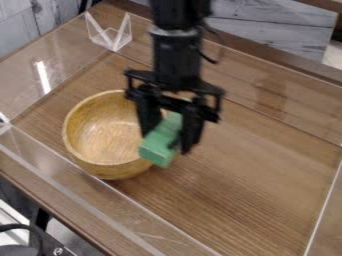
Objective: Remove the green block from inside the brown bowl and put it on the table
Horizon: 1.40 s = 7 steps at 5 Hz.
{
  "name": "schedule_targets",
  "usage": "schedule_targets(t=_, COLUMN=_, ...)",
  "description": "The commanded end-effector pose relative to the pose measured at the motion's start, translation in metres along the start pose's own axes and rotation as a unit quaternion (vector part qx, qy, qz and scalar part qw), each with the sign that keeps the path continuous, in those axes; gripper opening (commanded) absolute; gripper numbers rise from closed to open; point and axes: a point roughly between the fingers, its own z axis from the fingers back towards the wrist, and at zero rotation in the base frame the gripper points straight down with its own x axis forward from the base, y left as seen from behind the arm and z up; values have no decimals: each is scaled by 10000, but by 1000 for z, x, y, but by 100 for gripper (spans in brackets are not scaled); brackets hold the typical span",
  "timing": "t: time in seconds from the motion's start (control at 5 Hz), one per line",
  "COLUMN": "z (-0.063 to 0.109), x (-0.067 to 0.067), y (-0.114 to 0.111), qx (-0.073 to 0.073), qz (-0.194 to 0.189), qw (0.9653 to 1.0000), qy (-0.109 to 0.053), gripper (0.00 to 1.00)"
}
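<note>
**Green block lifted out, held over the bowl's edge**

Green block (163, 142) hangs clamped in our gripper (171, 128), just past the brown bowl (96, 143) rim at three o'clock, above the table (254, 190). We judge it light, rigid and smooth-sided; pinching its flat faces mid-length looks secure.
</note>
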Motion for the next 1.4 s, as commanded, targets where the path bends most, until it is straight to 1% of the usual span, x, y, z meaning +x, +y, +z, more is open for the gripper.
schedule_targets(t=0.0, z=-8, x=2, y=-37, qx=102, qz=-316, qw=9988, qy=-363, gripper=0)
schedule_targets(t=0.2, z=-28, x=0, y=-59, qx=178, qz=-529, qw=9972, qy=-496, gripper=0)
schedule_targets(t=0.4, z=-28, x=-2, y=-58, qx=165, qz=-475, qw=9967, qy=-635, gripper=0)
schedule_targets(t=1.0, z=-19, x=-4, y=-38, qx=-47, qz=-270, qw=9961, qy=-839, gripper=0)
schedule_targets(t=1.2, z=-18, x=-4, y=-33, qx=-108, qz=-240, qw=9958, qy=-880, gripper=0)
